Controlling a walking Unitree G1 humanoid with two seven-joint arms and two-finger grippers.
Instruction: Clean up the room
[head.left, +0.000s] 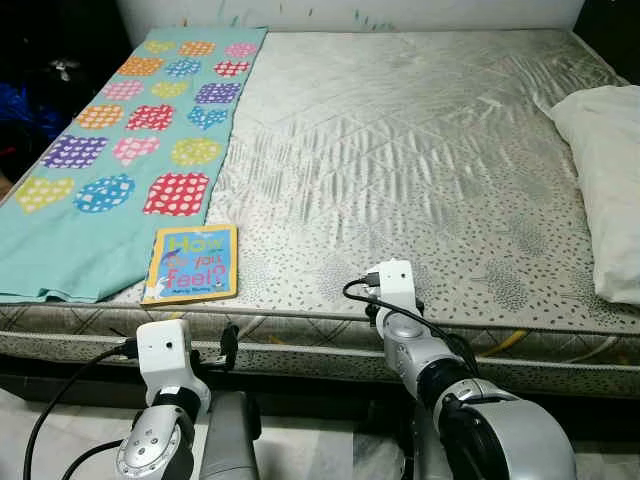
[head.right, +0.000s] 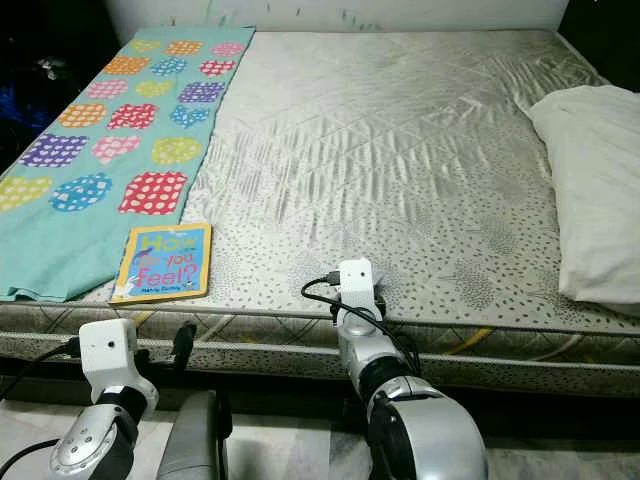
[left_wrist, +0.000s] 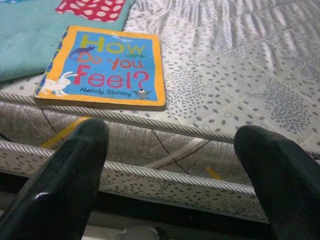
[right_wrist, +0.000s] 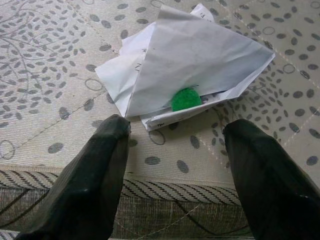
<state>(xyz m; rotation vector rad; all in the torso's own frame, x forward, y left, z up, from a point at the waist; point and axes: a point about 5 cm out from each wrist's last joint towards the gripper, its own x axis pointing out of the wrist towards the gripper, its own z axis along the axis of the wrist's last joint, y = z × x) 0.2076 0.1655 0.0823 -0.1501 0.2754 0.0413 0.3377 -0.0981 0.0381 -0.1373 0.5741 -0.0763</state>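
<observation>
Just ahead of open right hand (right_wrist: 172, 145), crumpled paper (right_wrist: 185, 75)

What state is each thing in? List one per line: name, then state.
Book: closed, flat at mattress edge.
Folded paper: creased, lying on mattress.
Blanket: spread flat.
Pillow: lying flat.
Left gripper: jaws open, empty.
Right gripper: jaws open, empty.

Thin yellow-bordered board book "How Do You Feel?" (head.left: 191, 263): flat, cover up, near-left mattress edge, just beside teal blanket. Crumpled white folded paper with green dot (right_wrist: 186, 70): flat near the near edge, right of book.
</observation>
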